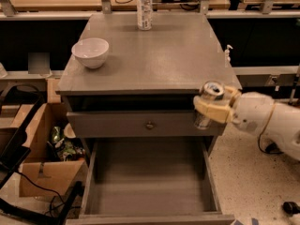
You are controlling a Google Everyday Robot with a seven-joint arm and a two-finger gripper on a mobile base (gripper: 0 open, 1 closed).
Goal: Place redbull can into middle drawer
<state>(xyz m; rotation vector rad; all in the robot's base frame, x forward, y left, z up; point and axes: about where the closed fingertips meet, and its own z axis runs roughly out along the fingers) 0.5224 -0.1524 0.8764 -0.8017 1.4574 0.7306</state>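
Clasping the slim silvery redbull can (213, 89), gripper (212, 109) hangs above grey middle drawer (149, 184).

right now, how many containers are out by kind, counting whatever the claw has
cans: 1, the redbull can, held in the claw at the cabinet's front right corner
bottles: 2, the clear bottle standing at the back of the cabinet top and the small pump bottle behind the cabinet's right edge
bowls: 1, the white bowl on the left side
total: 4
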